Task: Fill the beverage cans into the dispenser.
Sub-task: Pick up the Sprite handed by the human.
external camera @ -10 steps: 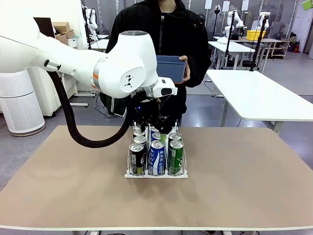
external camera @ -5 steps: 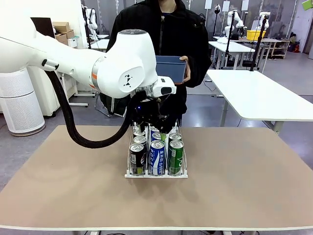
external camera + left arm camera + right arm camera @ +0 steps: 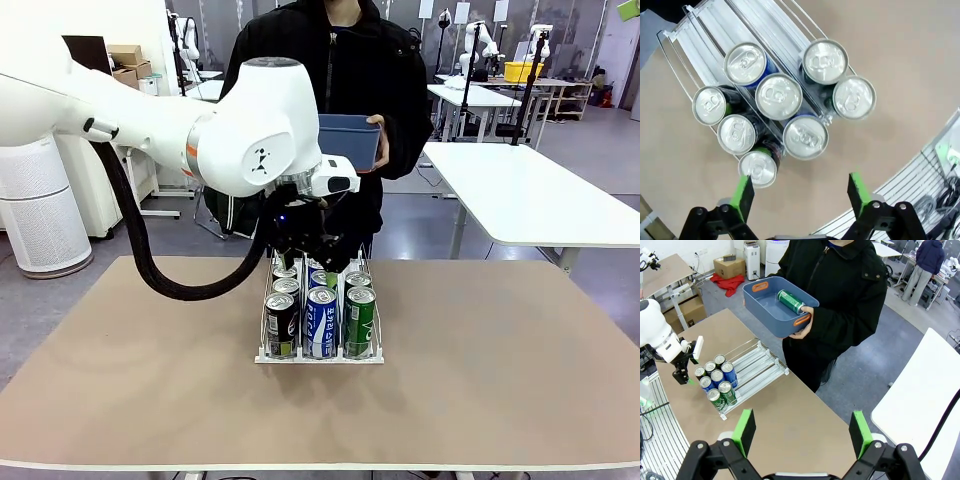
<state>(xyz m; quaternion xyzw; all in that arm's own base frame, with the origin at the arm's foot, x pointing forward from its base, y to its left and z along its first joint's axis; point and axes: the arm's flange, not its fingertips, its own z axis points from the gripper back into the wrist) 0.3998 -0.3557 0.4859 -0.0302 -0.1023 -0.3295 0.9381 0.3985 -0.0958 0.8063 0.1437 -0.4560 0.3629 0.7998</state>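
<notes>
Across the table (image 3: 500,380), the front camera looks down at a slant toward the person (image 3: 380,90) at the far side. The left wrist camera hangs close, facing straight down past the left gripper (image 3: 800,176) onto the dispenser (image 3: 755,22) just beyond it. The right wrist camera looks down from high up, and there the dispenser is small, well beyond the right gripper (image 3: 801,413) and to its left. All three views share the dispenser.

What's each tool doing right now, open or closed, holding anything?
Left tool: open, empty, above the cans.
Right tool: open, empty.
Person's hand: holding the bin.
</notes>
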